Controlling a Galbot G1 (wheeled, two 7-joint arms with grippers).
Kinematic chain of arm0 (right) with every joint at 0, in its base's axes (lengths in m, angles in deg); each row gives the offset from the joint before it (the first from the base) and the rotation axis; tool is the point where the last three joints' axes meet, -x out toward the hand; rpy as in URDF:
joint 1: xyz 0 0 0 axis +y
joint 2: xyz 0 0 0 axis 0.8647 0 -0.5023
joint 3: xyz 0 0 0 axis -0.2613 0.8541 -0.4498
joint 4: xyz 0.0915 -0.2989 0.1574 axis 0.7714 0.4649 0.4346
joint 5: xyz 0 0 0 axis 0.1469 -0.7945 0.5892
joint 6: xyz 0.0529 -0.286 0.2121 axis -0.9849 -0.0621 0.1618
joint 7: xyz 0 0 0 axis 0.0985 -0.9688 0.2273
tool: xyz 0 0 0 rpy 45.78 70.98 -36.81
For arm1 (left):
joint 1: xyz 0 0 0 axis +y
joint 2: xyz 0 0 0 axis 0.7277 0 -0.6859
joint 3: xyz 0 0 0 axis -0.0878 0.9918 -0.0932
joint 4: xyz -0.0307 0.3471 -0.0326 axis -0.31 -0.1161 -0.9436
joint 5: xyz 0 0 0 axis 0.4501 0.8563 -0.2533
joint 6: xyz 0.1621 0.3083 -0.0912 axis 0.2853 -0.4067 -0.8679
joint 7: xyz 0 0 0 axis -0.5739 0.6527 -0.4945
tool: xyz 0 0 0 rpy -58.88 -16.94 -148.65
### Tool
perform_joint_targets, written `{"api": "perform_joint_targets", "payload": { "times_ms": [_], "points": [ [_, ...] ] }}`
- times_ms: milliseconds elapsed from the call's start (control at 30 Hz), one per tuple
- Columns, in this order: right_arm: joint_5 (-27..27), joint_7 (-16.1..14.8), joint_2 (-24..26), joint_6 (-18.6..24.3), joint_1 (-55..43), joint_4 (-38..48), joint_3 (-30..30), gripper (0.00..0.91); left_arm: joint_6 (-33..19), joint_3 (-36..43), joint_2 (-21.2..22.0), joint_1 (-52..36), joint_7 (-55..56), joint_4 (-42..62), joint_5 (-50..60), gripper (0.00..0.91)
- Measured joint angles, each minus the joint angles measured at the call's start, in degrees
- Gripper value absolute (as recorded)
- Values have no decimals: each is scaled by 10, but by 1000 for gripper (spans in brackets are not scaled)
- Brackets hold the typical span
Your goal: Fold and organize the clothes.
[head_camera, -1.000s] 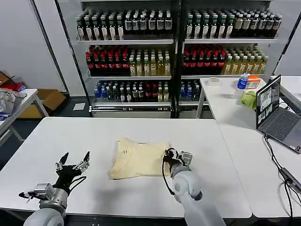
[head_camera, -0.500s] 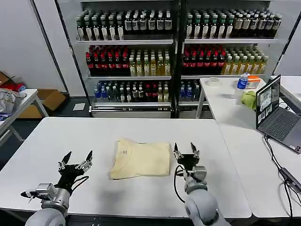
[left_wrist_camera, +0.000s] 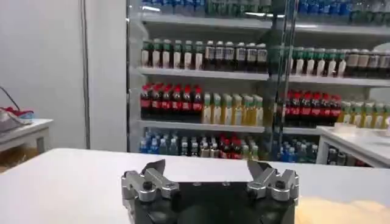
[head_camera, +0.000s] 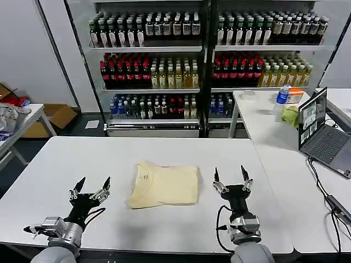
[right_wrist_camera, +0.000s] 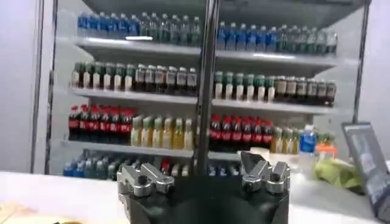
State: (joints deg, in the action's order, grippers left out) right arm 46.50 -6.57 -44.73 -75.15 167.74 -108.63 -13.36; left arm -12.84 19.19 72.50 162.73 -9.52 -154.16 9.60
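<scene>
I have the pale cream-yellow soft T-shirt [head_camera: 163, 185] lying folded on the white table [head_camera: 263, 208], between my right gripper [head_camera: 230, 176] and left gripper [head_camera: 91, 186], both spread wide and empty. I judge the folding looks done; next I'd only square its edges if needed

bright, even light; soft shadows

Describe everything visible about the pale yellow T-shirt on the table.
The T-shirt is plain pale cream-yellow, of soft thin fabric, folded into a compact, roughly rectangular packet lying flat on the white table. Its neckline sits at the robot's left end, with a small printed label showing inside. The edges are slightly uneven, with the near left corner bulging a little. Nothing touches it but the table: the left gripper and the right gripper stand open on either side, clear of the cloth.
</scene>
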Motion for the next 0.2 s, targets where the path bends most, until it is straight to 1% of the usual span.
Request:
{"api": "perform_joint_targets", "payload": {
  "times_ms": [200],
  "points": [
    [-14,-2,1,14,26,-26,-9,907,0,-6,3,11,0,-13,3,907]
  ]
}}
